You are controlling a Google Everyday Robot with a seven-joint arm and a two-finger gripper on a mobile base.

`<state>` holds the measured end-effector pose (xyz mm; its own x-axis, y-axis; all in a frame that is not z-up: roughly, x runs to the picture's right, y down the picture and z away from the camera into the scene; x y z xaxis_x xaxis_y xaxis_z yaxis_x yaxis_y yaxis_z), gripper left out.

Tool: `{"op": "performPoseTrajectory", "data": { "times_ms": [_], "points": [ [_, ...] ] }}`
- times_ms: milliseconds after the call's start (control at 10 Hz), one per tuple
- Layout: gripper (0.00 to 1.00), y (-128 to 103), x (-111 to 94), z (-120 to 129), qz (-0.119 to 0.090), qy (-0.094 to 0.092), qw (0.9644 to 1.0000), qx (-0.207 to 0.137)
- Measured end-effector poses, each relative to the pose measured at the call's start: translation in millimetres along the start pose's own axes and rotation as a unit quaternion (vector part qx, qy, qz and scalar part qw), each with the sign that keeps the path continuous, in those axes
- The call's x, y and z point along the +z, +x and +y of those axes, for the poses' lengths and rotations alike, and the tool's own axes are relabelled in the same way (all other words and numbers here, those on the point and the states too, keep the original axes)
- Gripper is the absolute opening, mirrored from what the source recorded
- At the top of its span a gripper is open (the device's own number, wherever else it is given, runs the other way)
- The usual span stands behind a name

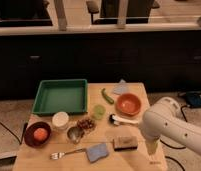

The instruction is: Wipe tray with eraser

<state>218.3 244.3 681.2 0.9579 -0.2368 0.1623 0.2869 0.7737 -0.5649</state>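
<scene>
The green tray (60, 97) lies at the table's back left, empty. The eraser (125, 142), tan on top with a dark base, lies near the table's front edge, right of centre. My white arm comes in from the right. The gripper (153, 148) hangs below it at the table's front right, just right of the eraser and not touching it.
An orange bowl (128, 104), a white-handled black brush (122, 120), a green pepper (107, 96), a blue-grey sponge (97, 152), a fork (64, 154), a dark bowl with an orange fruit (37, 134), a white cup (60, 120), a metal cup (74, 134), and red grapes crowd the table.
</scene>
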Motion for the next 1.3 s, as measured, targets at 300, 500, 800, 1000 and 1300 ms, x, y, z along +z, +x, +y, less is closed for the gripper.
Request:
{"op": "performPoseTrajectory", "data": {
  "times_ms": [300,500,800,1000,1300],
  "points": [
    [0.80,-7.7,8.2,-1.4,-0.011,-0.002,0.9999,0.000],
    [0.80,-13.1,13.2,-3.0,-0.016,-0.003,0.9999,-0.001],
    [0.80,-20.1,23.9,-4.1,-0.024,-0.003,0.9997,0.000],
    [0.80,-25.6,29.5,-6.0,-0.029,-0.004,0.9996,-0.002],
    [0.80,-32.7,39.5,-7.4,-0.035,-0.003,0.9994,-0.003]
  ]
}}
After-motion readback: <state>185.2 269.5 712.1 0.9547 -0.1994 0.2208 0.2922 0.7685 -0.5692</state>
